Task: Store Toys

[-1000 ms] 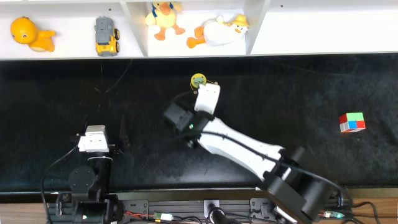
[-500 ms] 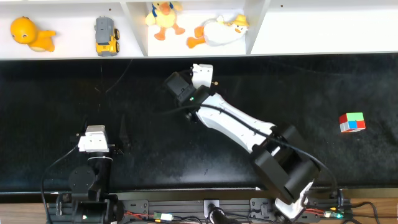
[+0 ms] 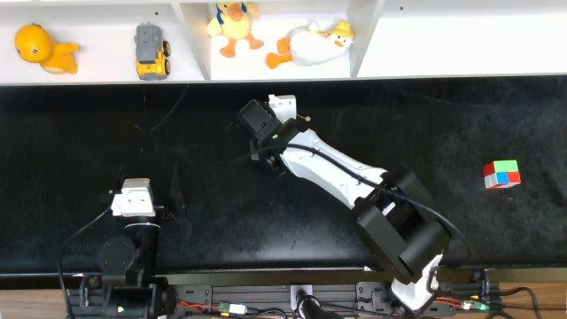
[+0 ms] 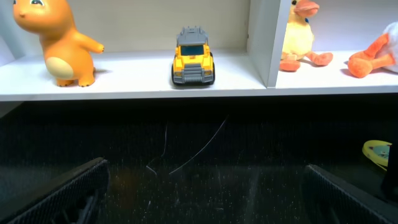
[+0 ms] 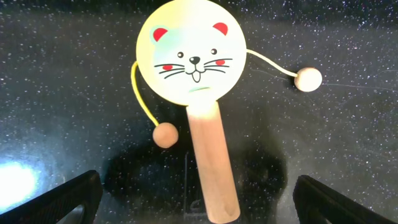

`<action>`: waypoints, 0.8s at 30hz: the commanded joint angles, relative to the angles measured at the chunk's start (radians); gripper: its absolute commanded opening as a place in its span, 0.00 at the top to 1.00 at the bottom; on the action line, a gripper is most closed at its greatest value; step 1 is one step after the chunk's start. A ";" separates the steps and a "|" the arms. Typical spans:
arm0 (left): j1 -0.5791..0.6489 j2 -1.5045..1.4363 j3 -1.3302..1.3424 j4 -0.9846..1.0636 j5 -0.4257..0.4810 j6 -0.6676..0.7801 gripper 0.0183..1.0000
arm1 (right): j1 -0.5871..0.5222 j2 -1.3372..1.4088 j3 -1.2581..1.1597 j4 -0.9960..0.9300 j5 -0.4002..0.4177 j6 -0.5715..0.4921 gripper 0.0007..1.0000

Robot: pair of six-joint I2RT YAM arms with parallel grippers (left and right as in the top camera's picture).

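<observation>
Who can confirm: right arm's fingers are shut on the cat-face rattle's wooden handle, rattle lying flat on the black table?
Wrong on the grip: the right wrist view shows the right arm's fingers open, wide of the wooden handle. The cat-face rattle does lie flat on the black table.

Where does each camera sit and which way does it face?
Top: overhead, looking down on table and shelf; left arm, right arm show.
Left wrist: on left arm, facing the shelf's truck; left gripper open.
Right wrist: on right arm, looking down at rattle; right gripper open.
Shared: truck in top and left wrist.
</observation>
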 commanded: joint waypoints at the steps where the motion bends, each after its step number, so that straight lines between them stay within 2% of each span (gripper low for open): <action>1: 0.005 -0.010 -0.002 -0.003 0.012 0.016 0.00 | -0.014 0.009 0.026 0.002 -0.008 -0.020 0.00; 9: 0.005 -0.010 -0.002 -0.003 0.012 0.016 0.00 | -0.016 0.009 0.026 0.003 -0.008 -0.109 0.00; 16: 0.005 -0.010 -0.002 -0.003 0.012 0.016 0.00 | -0.019 0.009 0.026 0.003 -0.015 -0.109 0.00; 17: 0.005 -0.010 -0.002 -0.003 0.012 0.016 0.00 | -0.020 0.009 0.026 0.003 -0.016 -0.109 0.04; 20: 0.005 -0.010 -0.002 -0.003 0.012 0.016 0.00 | -0.020 0.009 0.026 0.003 -0.016 -0.109 0.27; 24: 0.005 -0.010 -0.002 -0.003 0.012 0.016 0.00 | -0.020 0.009 0.026 0.002 -0.016 -0.109 0.43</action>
